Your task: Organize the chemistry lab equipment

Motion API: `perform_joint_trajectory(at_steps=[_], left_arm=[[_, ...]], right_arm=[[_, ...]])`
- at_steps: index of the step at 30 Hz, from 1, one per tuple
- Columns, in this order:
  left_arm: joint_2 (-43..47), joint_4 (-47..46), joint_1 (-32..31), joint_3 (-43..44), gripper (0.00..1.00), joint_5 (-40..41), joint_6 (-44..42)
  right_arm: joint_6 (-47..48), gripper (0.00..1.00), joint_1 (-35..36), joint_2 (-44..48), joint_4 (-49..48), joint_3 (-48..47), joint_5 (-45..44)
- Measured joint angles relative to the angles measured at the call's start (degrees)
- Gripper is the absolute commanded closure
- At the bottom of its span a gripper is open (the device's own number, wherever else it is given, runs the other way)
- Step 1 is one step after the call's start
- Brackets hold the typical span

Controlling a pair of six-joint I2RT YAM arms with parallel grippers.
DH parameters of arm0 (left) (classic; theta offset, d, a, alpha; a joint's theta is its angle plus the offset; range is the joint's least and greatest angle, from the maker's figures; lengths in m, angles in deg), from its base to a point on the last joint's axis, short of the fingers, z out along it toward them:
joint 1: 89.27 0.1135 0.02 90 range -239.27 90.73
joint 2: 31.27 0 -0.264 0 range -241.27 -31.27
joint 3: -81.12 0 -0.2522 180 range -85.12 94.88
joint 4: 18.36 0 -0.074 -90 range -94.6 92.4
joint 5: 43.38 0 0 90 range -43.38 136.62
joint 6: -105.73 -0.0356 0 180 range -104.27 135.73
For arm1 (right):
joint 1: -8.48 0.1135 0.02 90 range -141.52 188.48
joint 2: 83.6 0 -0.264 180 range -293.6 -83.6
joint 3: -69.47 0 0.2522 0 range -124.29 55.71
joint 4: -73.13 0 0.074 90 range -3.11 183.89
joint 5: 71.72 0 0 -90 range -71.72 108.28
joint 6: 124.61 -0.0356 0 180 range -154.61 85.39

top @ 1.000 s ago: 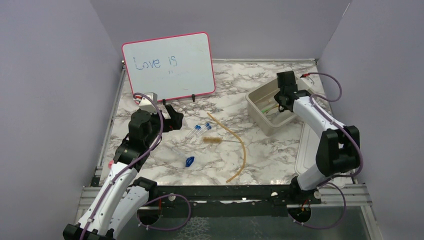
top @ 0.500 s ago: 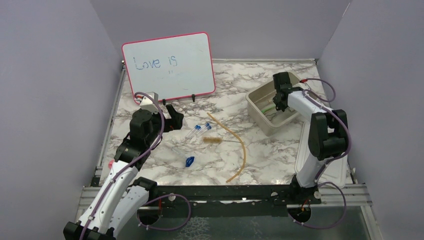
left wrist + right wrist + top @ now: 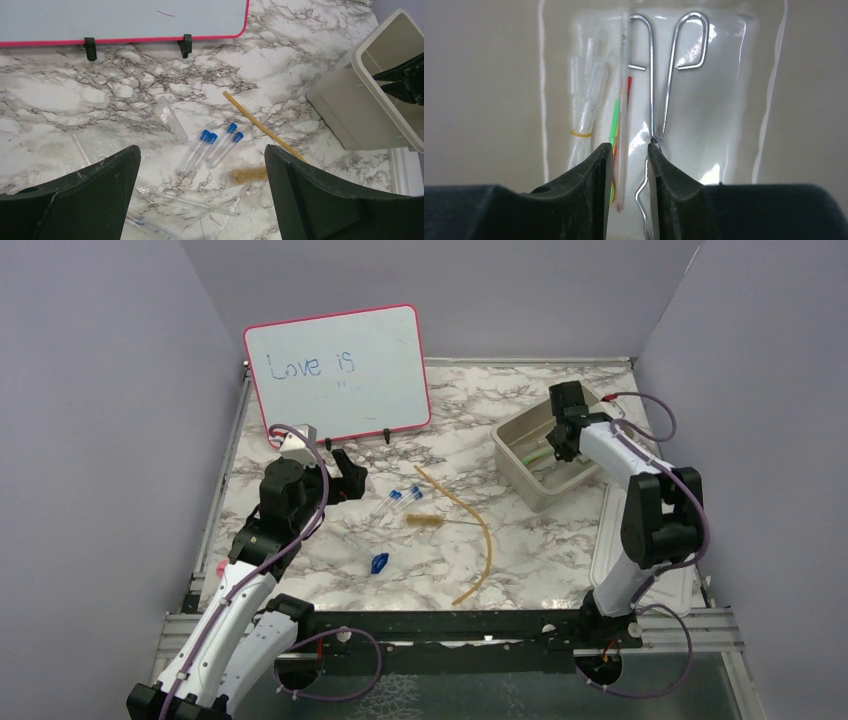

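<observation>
Several clear tubes with blue caps point(image 3: 400, 502) lie mid-table, also in the left wrist view point(image 3: 210, 147). The long amber hose point(image 3: 470, 515) curves to their right, with a bristle brush point(image 3: 425, 521) beside it. A small blue piece point(image 3: 379, 563) lies nearer the front. My left gripper point(image 3: 345, 480) hovers wide open and empty above the tubes point(image 3: 201, 150). My right gripper point(image 3: 553, 445) is down inside the beige tub point(image 3: 515, 455), its jaws a narrow gap apart point(image 3: 628, 150). On the tub floor lie the wire tongs point(image 3: 669, 75), a green-tipped stick point(image 3: 614, 122), a white stick point(image 3: 624, 90) and clear pipettes point(image 3: 586, 100).
The pink-framed whiteboard point(image 3: 340, 370) stands at the back left. The tub's lid point(image 3: 610, 540) lies by the right arm's base. A clear uncapped tube point(image 3: 170, 117), a thin glass rod point(image 3: 185, 197) and a graduated pipette point(image 3: 145, 225) lie under the left gripper.
The right arm has folded upward and its gripper has dropped a little left and deeper into the tub. The left arm has not moved.
</observation>
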Motion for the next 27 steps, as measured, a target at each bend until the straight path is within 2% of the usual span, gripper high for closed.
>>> perform_joint_trajectory(at_steps=[6, 10, 14, 23, 27], left_arm=[[0.00, 0.00, 0.00, 0.00, 0.03, -0.02, 0.00], [0.00, 0.00, -0.02, 0.00, 0.03, -0.02, 0.00], [0.00, 0.00, 0.00, 0.00, 0.03, -0.02, 0.00], [0.39, 0.02, -0.02, 0.00, 0.03, 0.33, 0.00], [0.52, 0.11, -0.02, 0.00, 0.03, 1.75, 0.00]], right_arm=[[7.34, 0.61, 0.00, 7.19, -0.09, -1.01, 2.75], [16.85, 0.58, 0.00, 12.57, -1.51, -1.07, 9.22], [26.82, 0.51, 1.60, 17.20, -4.02, -0.79, 15.98], [45.77, 0.49, 18.14, 24.13, -10.29, 1.05, 24.35], [52.87, 0.48, 27.61, 24.22, -14.60, 5.62, 22.32]])
